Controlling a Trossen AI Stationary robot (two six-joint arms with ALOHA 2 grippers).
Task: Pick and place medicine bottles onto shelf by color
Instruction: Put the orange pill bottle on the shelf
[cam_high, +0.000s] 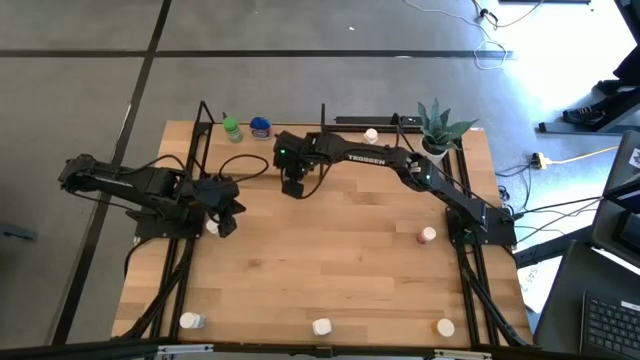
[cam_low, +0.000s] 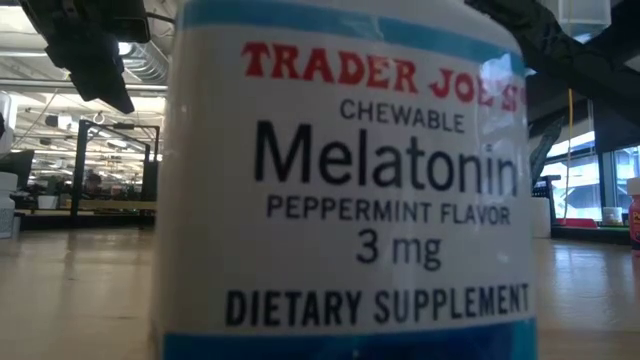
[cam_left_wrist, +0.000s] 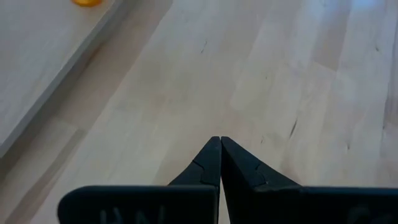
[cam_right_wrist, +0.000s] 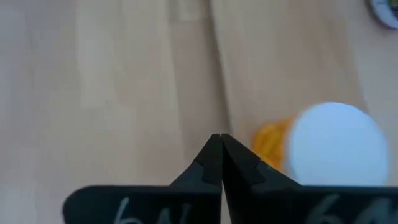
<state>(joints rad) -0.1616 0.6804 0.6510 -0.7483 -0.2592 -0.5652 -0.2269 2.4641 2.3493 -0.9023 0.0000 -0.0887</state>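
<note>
Right pincer (cam_right_wrist: 216, 138) closed, empty, beside white-capped bottle (cam_right_wrist: 336, 143) near desk's far edge; should open, centre over cap, before descending. Left pincer (cam_left_wrist: 216, 140) closed.

Centre of the table (cam_high: 330, 265) lies bare wood, open to passage. Obstacles: green bottle (cam_high: 232, 128), blue bottle (cam_high: 261, 126) and plant (cam_high: 438, 128) along the upper edge; pink-capped bottle (cam_high: 428, 235) at right; three bottles along the bottom edge.
</note>
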